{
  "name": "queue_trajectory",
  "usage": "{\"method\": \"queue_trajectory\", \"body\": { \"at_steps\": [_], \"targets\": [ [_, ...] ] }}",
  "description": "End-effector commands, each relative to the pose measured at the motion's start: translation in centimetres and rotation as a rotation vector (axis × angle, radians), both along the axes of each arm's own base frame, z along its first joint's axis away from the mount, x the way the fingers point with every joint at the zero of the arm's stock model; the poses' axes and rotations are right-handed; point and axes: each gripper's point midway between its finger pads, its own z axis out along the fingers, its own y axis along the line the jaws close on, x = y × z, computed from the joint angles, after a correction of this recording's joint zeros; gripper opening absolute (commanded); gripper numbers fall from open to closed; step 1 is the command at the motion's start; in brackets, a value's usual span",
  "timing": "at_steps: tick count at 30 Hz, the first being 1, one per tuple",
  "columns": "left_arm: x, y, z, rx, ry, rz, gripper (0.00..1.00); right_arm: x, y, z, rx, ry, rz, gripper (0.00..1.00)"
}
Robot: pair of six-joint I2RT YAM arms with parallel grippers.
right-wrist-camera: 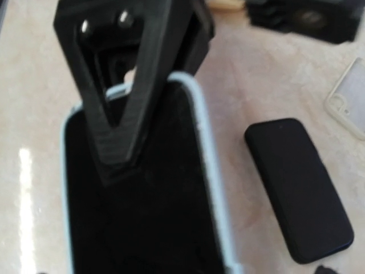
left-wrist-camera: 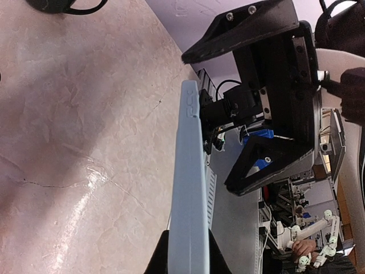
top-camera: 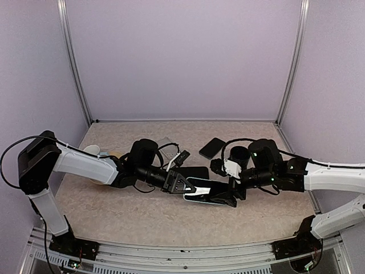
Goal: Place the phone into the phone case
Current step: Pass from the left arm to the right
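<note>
Phone case (left-wrist-camera: 188, 188): pale blue rim, black inside.

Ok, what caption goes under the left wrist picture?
Left gripper pinches a pale blue phone-shaped slab edge-on; the right gripper stands open just beyond.

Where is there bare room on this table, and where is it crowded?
Bare: the near strip of table along the front rail, and the far right corner behind the black phone. Crowded: the centre, where the left fingers clamp the light blue case at the open right fingers.
</note>
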Motion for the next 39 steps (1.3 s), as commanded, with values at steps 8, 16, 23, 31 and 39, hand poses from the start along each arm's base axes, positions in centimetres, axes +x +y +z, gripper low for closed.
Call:
{"method": "queue_trajectory", "body": {
  "at_steps": [8, 16, 23, 31, 39],
  "targets": [
    [0.8, -0.9, 4.2, -0.092, -0.085, -0.004, 0.00, -1.0, 1.2, -1.3, -0.094, -0.057, 0.029, 1.00],
    [1.4, -0.7, 3.6, -0.080, -0.075, 0.020, 0.00, -1.2, 1.2, -3.6, -0.198, -0.142, -0.006, 1.00],
    [1.9, -0.5, 3.3, -0.078, -0.065, 0.039, 0.00, -0.5, 1.2, -3.3, -0.222, -0.248, -0.075, 1.00],
    [2.2, -0.1, 3.2, -0.086, -0.058, 0.057, 0.00, 0.2, 0.6, -3.4, -0.247, -0.313, -0.136, 0.94],
    [2.5, 0.2, 3.1, -0.092, -0.050, 0.068, 0.00, -0.1, 0.8, -3.3, -0.238, -0.308, -0.117, 0.68]
  ]
}}
